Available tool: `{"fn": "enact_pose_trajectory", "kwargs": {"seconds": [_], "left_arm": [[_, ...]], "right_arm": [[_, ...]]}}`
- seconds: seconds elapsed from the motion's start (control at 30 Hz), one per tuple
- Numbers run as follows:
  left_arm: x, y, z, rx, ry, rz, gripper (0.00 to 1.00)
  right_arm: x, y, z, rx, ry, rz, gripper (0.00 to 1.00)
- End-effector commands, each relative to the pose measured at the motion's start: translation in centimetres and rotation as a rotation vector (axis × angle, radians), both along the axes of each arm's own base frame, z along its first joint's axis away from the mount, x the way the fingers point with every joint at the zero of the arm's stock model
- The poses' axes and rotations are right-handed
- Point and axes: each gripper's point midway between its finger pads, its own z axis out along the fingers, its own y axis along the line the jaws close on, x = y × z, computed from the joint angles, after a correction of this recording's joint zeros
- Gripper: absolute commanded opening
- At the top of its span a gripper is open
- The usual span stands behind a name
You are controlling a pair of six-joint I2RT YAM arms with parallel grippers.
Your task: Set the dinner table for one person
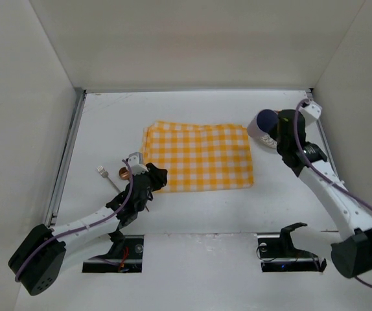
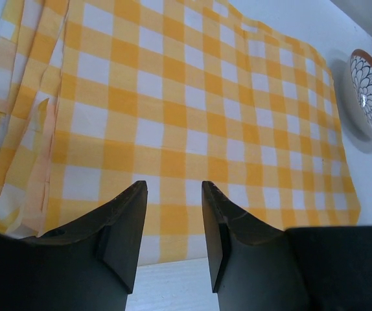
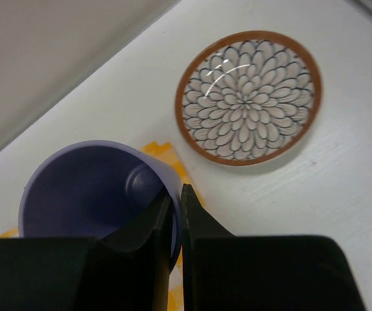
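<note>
The cup [image 3: 89, 188] is being placed: its rim is pinched by the right jaws over the far-right counter [image 1: 192, 207]. The left jaws are spread above the cloth [image 2: 192, 110]. Careful lowering beside the cloth is probably needed next.

A yellow-and-white checked cloth [image 1: 199, 157] lies spread flat, with several folded layers showing along its left edge. Off its right side sits a round bowl [image 3: 247, 97] with a brown rim and a dark petal pattern on white. A purple cup [image 3: 82, 188], its empty inside in view, is near the bowl above the cloth's corner. A silver fork [image 1: 107, 176] lies left of the cloth, apart from it, beside a small copper-coloured round thing [image 1: 124, 172] too small to identify.
</note>
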Motion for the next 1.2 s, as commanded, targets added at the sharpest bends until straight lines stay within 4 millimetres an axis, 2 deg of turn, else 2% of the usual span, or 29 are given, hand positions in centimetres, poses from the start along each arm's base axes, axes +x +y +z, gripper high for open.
{"fn": "enact_pose_trajectory", "kwargs": {"seconds": [0.0,0.17,0.33,0.53,0.8,0.9,0.97,1.07,1.17], "left_arm": [[0.7,0.4,1.3,-0.022,-0.051,0.032,0.37],[0.5,0.5,1.7,-0.03,-0.063,0.032,0.37],[0.7,0.8,1.4,-0.027,-0.054,0.038,0.37],[0.9,0.9,1.0,-0.019,-0.041,0.047,0.38],[1.0,0.9,0.7,-0.017,-0.031,0.048,0.38],[1.0,1.1,0.8,-0.016,-0.036,0.055,0.38],[1.1,1.1,0.5,-0.013,-0.027,0.053,0.38],[1.1,1.0,0.8,-0.015,-0.035,0.052,0.38],[1.1,1.2,0.6,-0.015,-0.03,0.056,0.38]], "right_arm": [[3.6,3.2,-0.1,-0.049,0.025,0.071,0.09],[7.8,7.2,-1.4,-0.086,0.066,0.159,0.09],[10.4,8.5,-2.8,-0.126,0.107,0.192,0.1],[11.6,9.1,-5.3,-0.151,0.163,0.204,0.1],[12.7,8.8,-9.6,-0.165,0.252,0.206,0.12],[12.8,8.7,-10.4,-0.167,0.264,0.202,0.13],[12.8,8.6,-10.5,-0.173,0.266,0.2,0.18],[12.5,8.6,-10.1,-0.171,0.252,0.196,0.31],[12.4,8.6,-8.6,-0.159,0.215,0.199,0.45]]}}
